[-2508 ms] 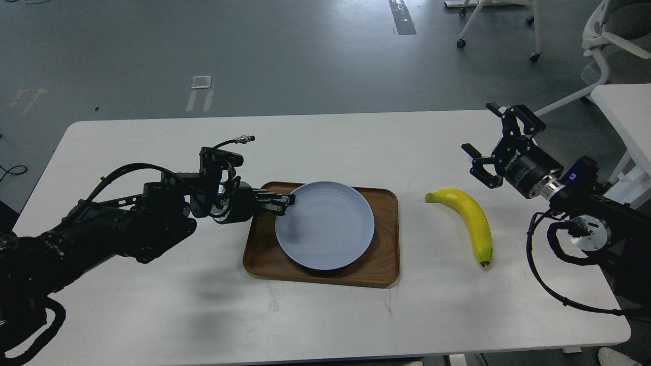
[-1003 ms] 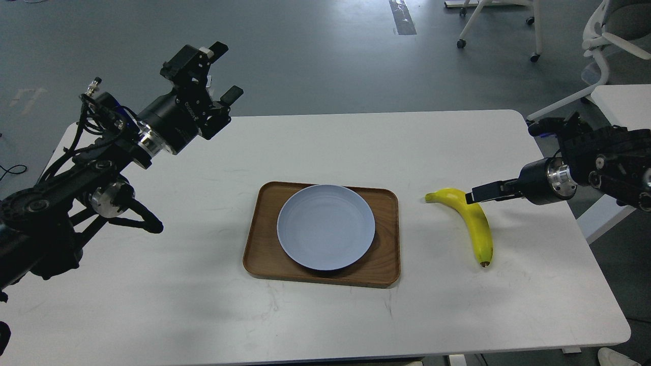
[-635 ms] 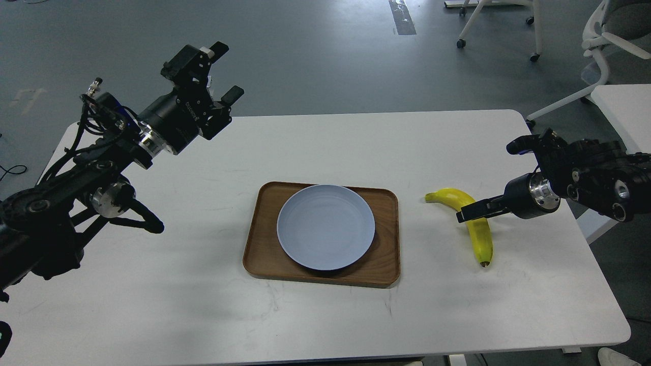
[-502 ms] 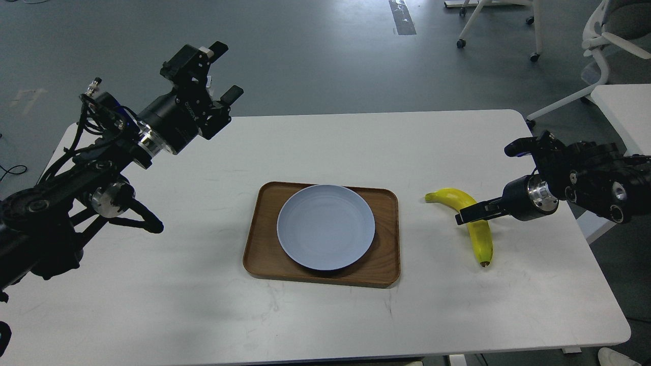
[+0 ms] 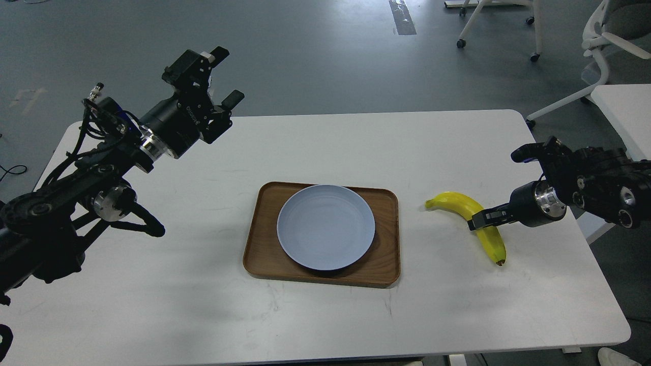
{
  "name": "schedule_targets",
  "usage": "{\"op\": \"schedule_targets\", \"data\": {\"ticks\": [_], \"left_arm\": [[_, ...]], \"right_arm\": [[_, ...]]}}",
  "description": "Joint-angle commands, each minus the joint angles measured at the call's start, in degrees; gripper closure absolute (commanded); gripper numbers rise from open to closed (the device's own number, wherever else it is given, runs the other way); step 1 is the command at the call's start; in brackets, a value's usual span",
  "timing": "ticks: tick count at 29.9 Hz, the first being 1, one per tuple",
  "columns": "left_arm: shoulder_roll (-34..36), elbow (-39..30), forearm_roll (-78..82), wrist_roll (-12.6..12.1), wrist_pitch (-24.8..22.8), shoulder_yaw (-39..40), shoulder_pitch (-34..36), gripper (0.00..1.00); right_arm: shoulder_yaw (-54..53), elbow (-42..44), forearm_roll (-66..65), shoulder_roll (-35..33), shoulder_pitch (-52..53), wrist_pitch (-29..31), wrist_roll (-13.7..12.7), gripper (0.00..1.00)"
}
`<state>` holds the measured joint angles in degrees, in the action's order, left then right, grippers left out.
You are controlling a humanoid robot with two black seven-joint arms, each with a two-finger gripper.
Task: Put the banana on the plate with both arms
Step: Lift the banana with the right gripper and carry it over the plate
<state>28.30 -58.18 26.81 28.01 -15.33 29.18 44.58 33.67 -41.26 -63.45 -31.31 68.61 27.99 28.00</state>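
The yellow banana (image 5: 460, 204) lies on the white table to the right of the tray, its dark tip toward me. My right gripper (image 5: 479, 221) comes in from the right and is closed across the banana's middle; its fingers are seen edge-on. The pale blue-grey plate (image 5: 325, 226) sits empty on the brown wooden tray (image 5: 387, 264) at the table's centre. My left gripper (image 5: 227, 75) is open and empty, raised high over the table's far left corner, well away from the plate.
The white table (image 5: 325, 147) ends on the right beneath my right arm. A second white table (image 5: 623, 109) and office chairs (image 5: 608, 35) stand at the far right. Grey floor lies beyond the far edge.
My left arm let go of the plate's rim and rose to the far left. My right gripper came down onto the banana, which has since swung its tip to the right with it.
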Motion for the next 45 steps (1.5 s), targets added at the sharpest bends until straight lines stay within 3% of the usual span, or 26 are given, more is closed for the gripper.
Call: {"op": "schedule_targets", "data": {"ticks": [1,11,16,21,27,45], "left_arm": [[-0.2,0.0,0.1,0.0,-0.1,0.0,0.0,0.02],[-0.1,-1.2,0.2,0.0,-0.1,-0.1,0.0,0.02],[-0.3,-1.1,0.1,0.0,-0.1,0.0,0.0,0.02],[-0.2,-1.1,0.1,0.0,-0.1,0.0,0.0,0.02],[-0.2,-1.1,0.2,0.0,0.0,0.0,0.0,0.02],[0.4,-1.1,0.0,0.0,0.0,0.0,0.0,0.02]], "right_arm": [[-0.3,-1.6,0.0,-2.3,1.0,0.0,0.0,0.95],[-0.6,-7.7,0.3,-5.0,12.8,0.0,0.0,0.94],[-0.5,-7.4,0.7,0.7,15.1,0.0,0.0,0.93],[0.3,-4.6,5.3,11.7,15.8,0.0,0.0,0.92],[0.9,-2.0,9.6,20.1,15.8,0.0,0.0,0.91],[2.3,2.1,14.7,29.0,10.7,0.0,0.0,0.87]]}}
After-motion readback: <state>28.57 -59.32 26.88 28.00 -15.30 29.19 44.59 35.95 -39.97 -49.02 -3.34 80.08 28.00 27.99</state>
